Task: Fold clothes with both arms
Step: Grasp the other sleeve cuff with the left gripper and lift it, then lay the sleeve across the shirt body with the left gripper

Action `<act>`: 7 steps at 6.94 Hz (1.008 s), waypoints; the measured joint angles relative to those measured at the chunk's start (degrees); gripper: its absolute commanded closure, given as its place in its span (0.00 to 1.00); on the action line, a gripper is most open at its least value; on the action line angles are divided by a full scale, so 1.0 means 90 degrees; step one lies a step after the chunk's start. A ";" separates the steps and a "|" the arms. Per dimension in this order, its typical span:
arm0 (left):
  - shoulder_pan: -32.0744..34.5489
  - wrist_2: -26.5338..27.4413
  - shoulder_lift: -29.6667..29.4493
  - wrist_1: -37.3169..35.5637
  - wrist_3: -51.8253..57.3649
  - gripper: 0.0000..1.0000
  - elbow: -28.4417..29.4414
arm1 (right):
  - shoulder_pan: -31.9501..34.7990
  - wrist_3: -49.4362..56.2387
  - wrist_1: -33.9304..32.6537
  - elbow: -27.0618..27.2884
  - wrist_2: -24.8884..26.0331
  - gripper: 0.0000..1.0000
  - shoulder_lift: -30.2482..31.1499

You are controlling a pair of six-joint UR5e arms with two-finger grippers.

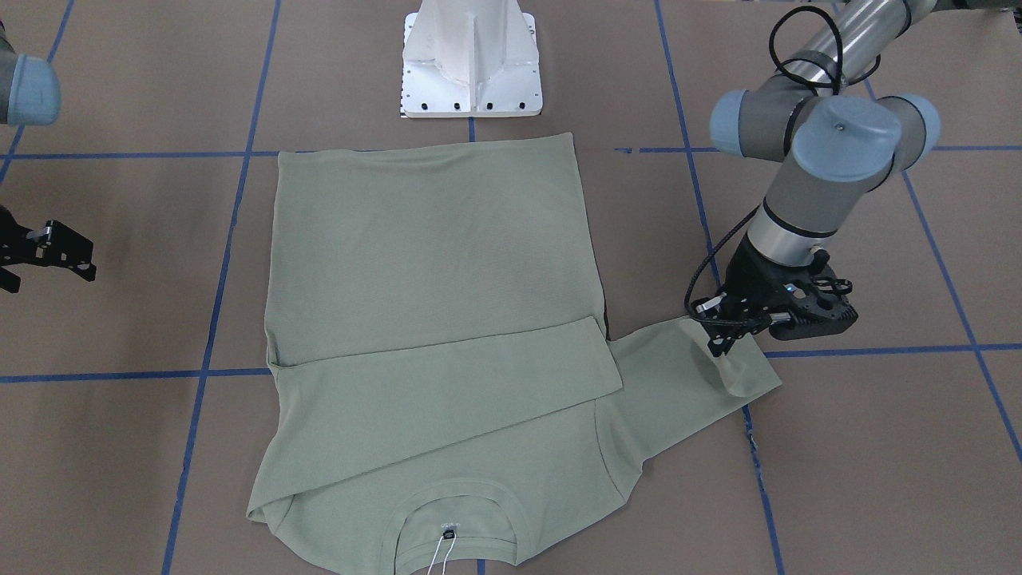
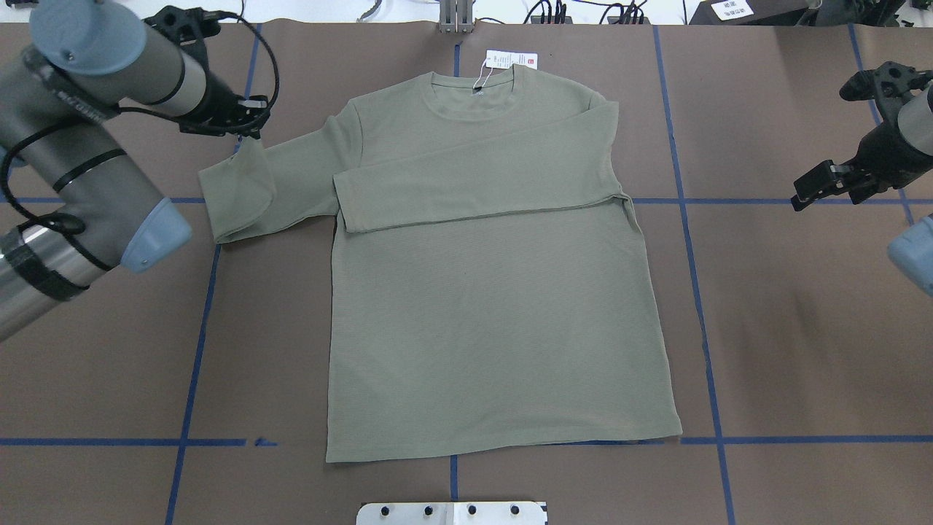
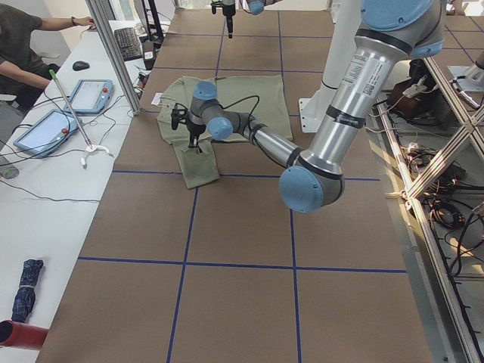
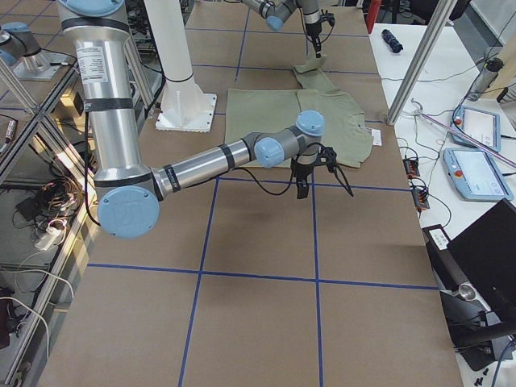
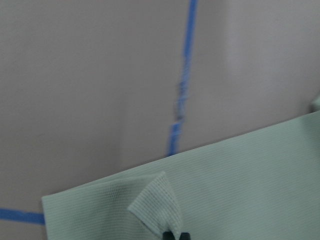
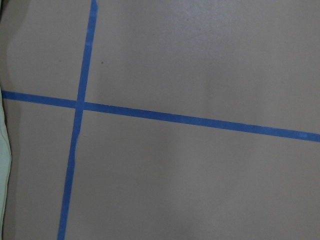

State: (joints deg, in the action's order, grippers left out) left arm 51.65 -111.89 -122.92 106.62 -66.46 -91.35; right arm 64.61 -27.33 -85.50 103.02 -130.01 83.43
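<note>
the left gripper (image 2: 244, 133) is clamped on the upper edge of the shirt's outstretched sleeve (image 2: 262, 182), near the cuff; the left wrist view shows a small peak of ribbed fabric pinched between its closed fingertips (image 5: 175, 235). the right gripper (image 2: 827, 184) hangs over bare table toward the table's right end, well apart from the cloth, its jaws apart and holding nothing

the table (image 2: 802, 328) is covered in brown paper with a grid of blue tape lines. the pale green shirt (image 2: 496, 313) lies flat in the middle of it, hem toward the edge by the robot's white base (image 1: 471, 60) and collar toward the far edge. the sleeve on the robot's right side (image 2: 474, 186) is folded across the chest, its cuff reaching the body's left side. the other sleeve runs out toward the table's left end, its end slightly curled where it is gripped. the round collar (image 2: 477, 91) lies flat, and a white hang tag (image 2: 510, 60) rests on the table just beyond it
</note>
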 measured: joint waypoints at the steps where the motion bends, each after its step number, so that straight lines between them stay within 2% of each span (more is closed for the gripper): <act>1: -0.0045 -0.0092 -0.0742 -0.0187 -0.0499 1.00 0.0225 | 0.0032 0.0029 -0.0002 -0.0006 -0.0024 0.00 0.0037; 4: -0.0756 -0.0354 -0.2866 -0.0238 -0.2593 1.00 0.1261 | 0.0091 0.0026 -0.0002 -0.0011 -0.0066 0.00 0.0064; 5: -0.1205 -0.0136 -0.3333 -0.0054 -0.3148 1.00 0.1766 | 0.0128 0.0033 -0.0002 -0.0011 -0.0095 0.00 0.0065; 7: -0.1724 0.0445 -0.3728 0.0942 -0.3745 1.00 0.2974 | 0.0159 0.0030 -0.0002 -0.0008 -0.0148 0.00 0.0073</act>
State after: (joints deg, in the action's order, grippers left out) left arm 36.13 -107.89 -156.48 115.09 -100.17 -64.59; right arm 66.04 -27.07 -85.52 102.95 -131.35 84.08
